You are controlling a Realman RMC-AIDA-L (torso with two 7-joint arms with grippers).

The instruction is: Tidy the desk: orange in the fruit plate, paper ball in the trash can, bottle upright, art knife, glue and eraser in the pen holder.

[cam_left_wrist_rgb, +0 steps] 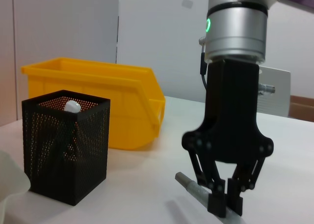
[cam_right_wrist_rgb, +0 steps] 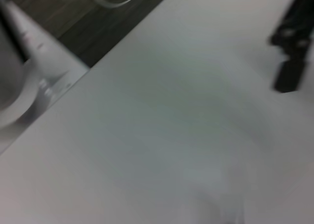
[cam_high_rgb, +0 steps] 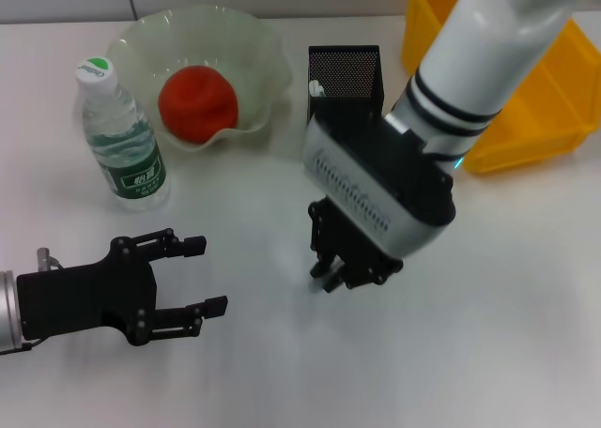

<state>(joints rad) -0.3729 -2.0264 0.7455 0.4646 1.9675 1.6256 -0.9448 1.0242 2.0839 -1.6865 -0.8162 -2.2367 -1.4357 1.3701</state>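
Art knife: the art knife (cam_left_wrist_rgb: 196,187), a slim grey stick, is held in the right gripper just off the desk (cam_high_rgb: 488,353) in front of the pen holder, one end poking out beside the fingers.
Right gripper: the right gripper (cam_left_wrist_rgb: 225,204) is pointing straight down with its jaws closed on the art knife just above the desk, a top-down hold that suits lifting such a thin stick off a flat surface.
Pen holder: the pen holder (cam_high_rgb: 345,72) is standing upright near the grasp, with a white cap already showing inside; it looks like the knife's destination.
Left gripper: the left gripper (cam_high_rgb: 194,278) is hovering low over the near left of the desk, fingers spread apart, holding nothing and keeping clear.
Orange: the orange (cam_high_rgb: 197,103) is sitting in the fruit plate (cam_high_rgb: 258,43).
Bottle: the bottle (cam_high_rgb: 122,137) is standing upright beside the plate.
Trash can: the trash can (cam_high_rgb: 545,99) is sitting at the far right.
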